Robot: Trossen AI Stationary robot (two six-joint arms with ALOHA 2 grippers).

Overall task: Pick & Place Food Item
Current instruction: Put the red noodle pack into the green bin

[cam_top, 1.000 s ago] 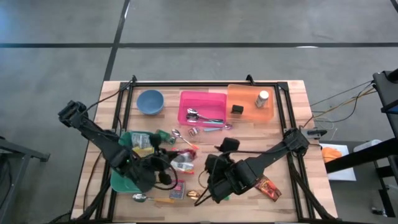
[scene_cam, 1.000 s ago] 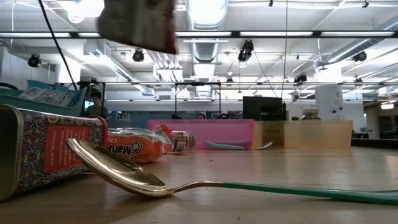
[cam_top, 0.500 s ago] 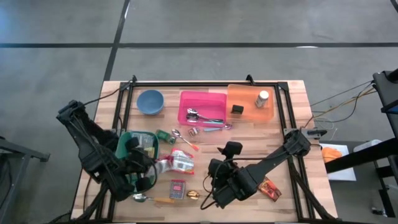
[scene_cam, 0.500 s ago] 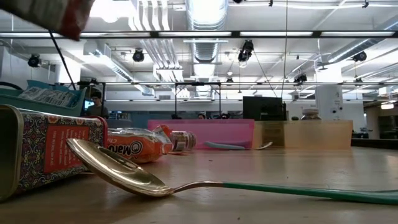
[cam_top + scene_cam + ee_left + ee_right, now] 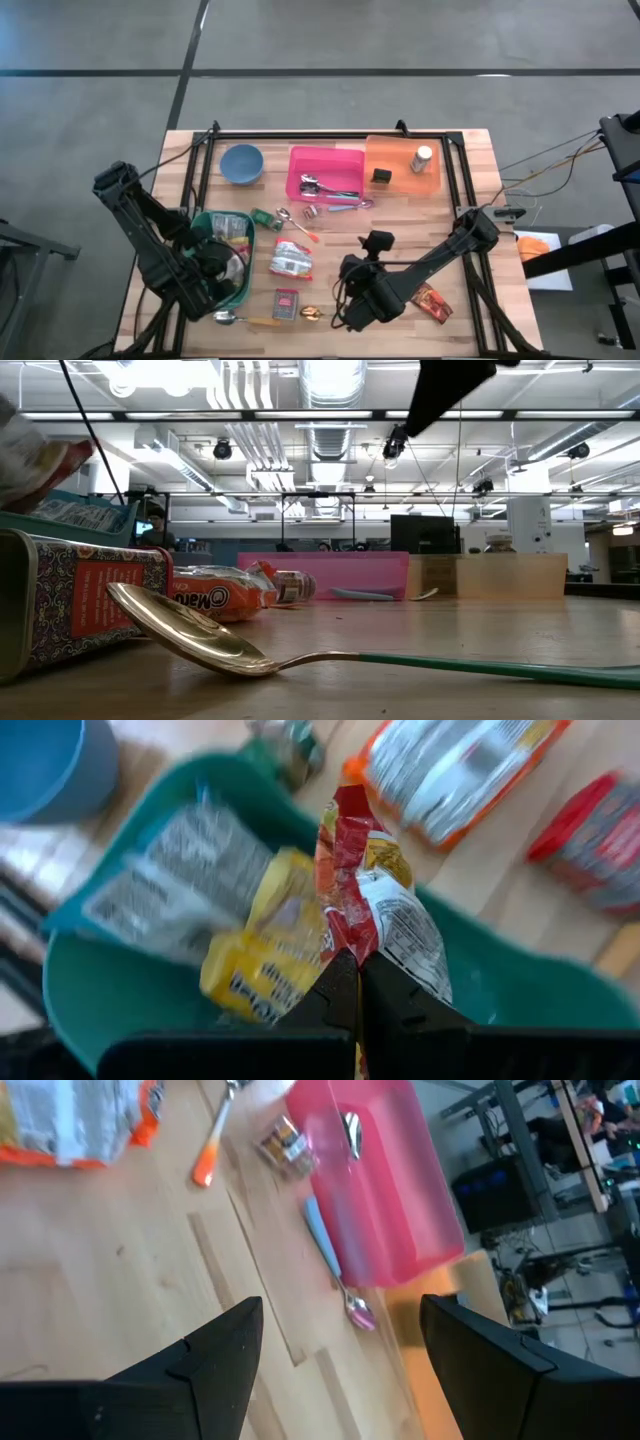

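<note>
Gripping a red-and-white snack packet (image 5: 372, 910) between closed fingers, the left claw (image 5: 222, 268) hangs over the green bin (image 5: 196, 292) at the lower left of the high view. Its right counterpart, the right claw (image 5: 352, 306), hovers with fingers spread and empty at lower centre of the tabletop (image 5: 470, 200).
</note>
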